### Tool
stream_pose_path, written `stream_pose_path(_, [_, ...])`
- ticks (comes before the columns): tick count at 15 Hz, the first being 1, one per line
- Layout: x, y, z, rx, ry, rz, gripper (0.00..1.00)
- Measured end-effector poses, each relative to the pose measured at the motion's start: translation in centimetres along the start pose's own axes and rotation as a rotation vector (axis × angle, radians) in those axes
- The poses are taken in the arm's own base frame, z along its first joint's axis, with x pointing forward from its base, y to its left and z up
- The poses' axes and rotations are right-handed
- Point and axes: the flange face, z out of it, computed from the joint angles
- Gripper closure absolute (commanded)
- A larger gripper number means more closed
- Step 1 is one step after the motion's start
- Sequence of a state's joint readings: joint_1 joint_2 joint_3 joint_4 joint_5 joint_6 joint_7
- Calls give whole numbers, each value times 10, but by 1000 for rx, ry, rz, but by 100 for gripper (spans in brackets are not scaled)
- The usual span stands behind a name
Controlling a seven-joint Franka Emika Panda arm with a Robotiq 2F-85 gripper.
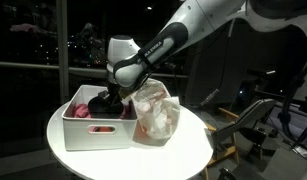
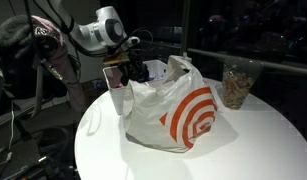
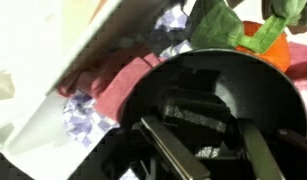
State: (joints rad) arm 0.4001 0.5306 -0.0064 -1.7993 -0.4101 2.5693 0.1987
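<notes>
My gripper (image 1: 110, 100) reaches down into a white bin (image 1: 93, 130) on a round white table (image 1: 183, 150). It also shows in an exterior view (image 2: 133, 72), at the bin (image 2: 115, 95). In the wrist view the fingers (image 3: 208, 150) stand apart inside a round black bowl-like object (image 3: 193, 65), with a dark item between them. Whether they touch it is unclear. Around the bowl lie a red cloth (image 3: 108, 80) and a green and orange item (image 3: 263, 35).
A white plastic bag with a red target logo (image 2: 173, 110) stands right beside the bin and also shows in an exterior view (image 1: 156, 112). A clear container of brown pieces (image 2: 235, 85) stands at the far table edge. Dark windows lie behind.
</notes>
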Motion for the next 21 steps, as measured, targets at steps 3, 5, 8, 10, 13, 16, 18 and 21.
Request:
stream_pose_path(3, [-9, 51, -37, -15, 14, 97, 66])
stream_pose_path(5, [-27, 92, -57, -24, 12, 184, 66])
stream_pose_path(8, [-67, 147, -71, -35, -26, 310, 66])
stream_pose_path(10, [-96, 171, -68, -35, -64, 372, 66])
stream_pose_path(13, [-121, 182, -53, -27, -85, 420, 66])
stream_pose_path(16, [-130, 179, -44, -21, -65, 456, 66])
stream_pose_path(18, [-138, 175, -38, -4, -97, 472, 66])
stream_pose_path(21, [-154, 162, -37, 75, -157, 486, 66])
